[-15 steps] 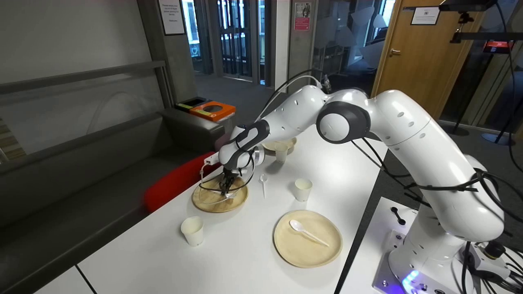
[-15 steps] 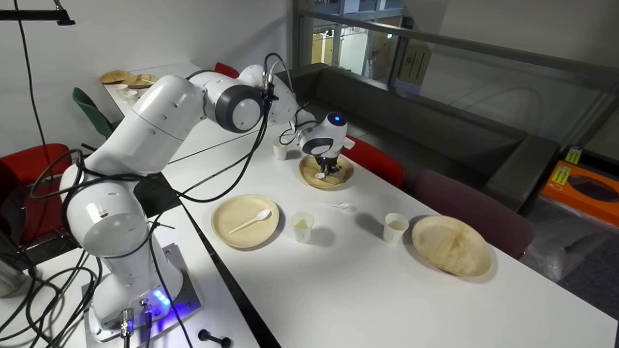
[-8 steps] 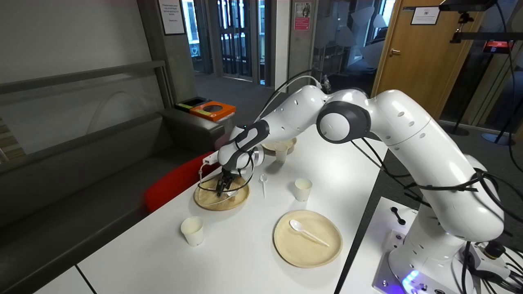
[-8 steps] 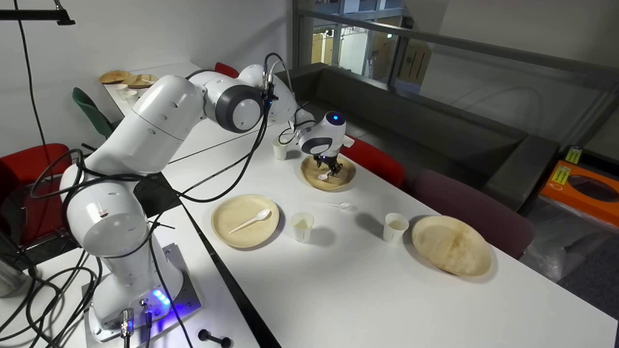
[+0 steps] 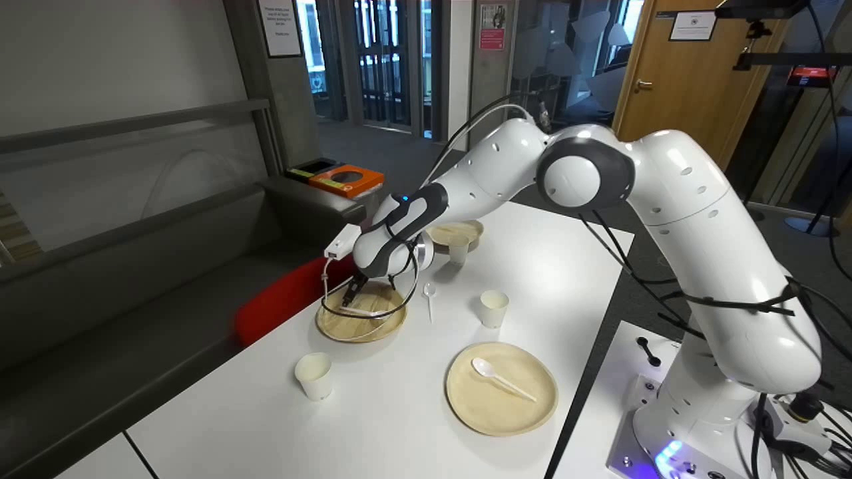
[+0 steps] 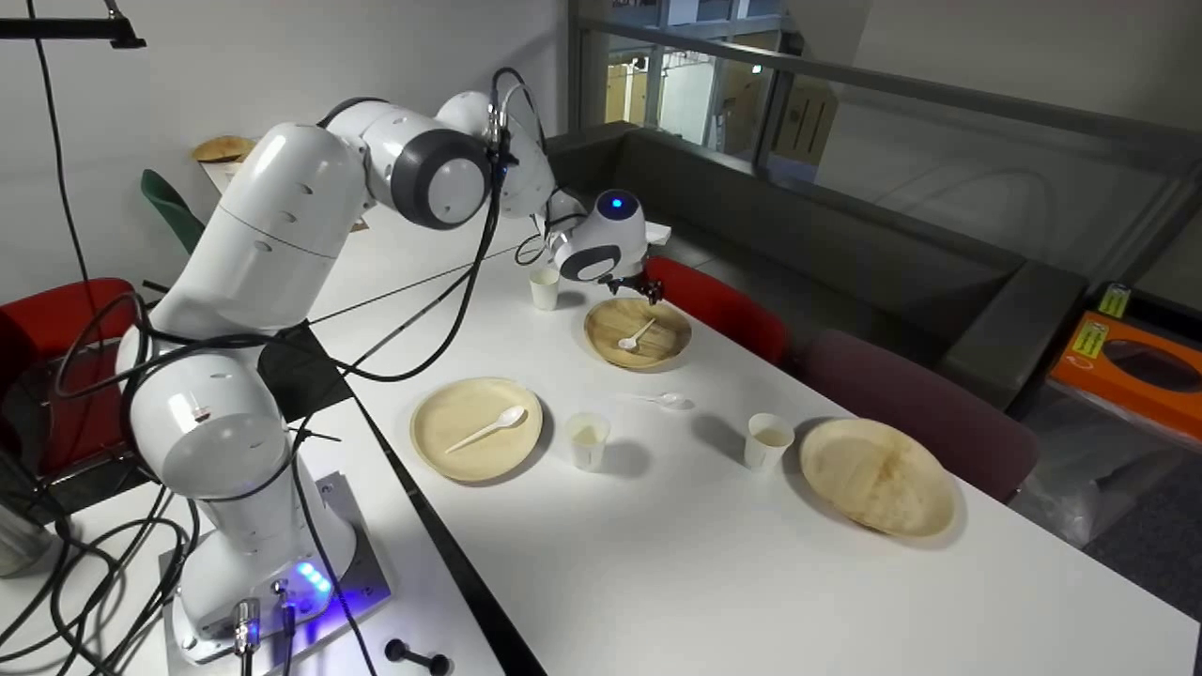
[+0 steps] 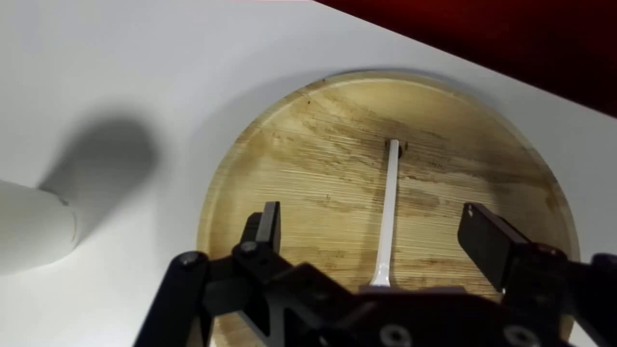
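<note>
The gripper (image 7: 370, 219) hangs over the round wooden plate (image 7: 313, 168) — jaws spread wide, gripping nothing. The white plastic spoon (image 7: 389, 207) lies on that plate, its handle seen between the jaws in the wrist view. The plate sits near the edge of the white table (image 6: 798, 582) by the red chair (image 6: 721, 305) — a white cup (image 7: 33, 226) stands near it.

On the framed notice (image 5: 279, 26) of the grey pillar (image 5: 286, 100), only the word "Please" can be read. Letters are too small on the red-bottomed poster (image 5: 492, 26), the sheet (image 5: 693, 25) of the wooden door (image 5: 699, 80) and the yellow label (image 6: 1089, 340) of the orange bin lid (image 6: 1122, 395).
</note>
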`<state>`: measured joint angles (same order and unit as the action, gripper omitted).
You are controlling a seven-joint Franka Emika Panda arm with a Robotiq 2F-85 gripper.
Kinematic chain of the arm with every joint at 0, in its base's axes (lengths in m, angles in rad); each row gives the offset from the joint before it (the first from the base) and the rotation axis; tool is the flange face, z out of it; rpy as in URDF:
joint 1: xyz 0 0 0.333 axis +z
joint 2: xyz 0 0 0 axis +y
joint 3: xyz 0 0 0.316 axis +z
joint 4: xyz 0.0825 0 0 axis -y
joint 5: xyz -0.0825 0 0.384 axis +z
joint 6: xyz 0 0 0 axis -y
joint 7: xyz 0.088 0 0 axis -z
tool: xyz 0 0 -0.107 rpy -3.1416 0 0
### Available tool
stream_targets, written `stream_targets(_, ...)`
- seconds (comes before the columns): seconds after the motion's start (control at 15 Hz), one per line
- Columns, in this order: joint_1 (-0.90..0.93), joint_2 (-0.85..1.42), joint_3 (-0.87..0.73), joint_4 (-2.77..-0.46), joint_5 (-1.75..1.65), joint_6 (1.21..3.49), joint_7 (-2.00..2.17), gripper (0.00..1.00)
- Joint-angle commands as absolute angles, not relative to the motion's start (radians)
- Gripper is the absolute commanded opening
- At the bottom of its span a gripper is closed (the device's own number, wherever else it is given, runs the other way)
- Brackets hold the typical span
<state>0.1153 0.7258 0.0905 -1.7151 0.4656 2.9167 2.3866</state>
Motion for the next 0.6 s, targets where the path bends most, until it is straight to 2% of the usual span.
stream_targets(0.0, 0.061, 0.528, 0.154, -1.947, 0.475, 2.943, 2.238, 1.00)
stream_targets(0.33, 0.039, 0.346, 0.115, -2.161, 0.463, 2.883, 2.101, 1.00)
stream_targets(0.53, -0.026, 0.256, 0.130, -2.219, 0.494, 2.689, 1.966, 1.00)
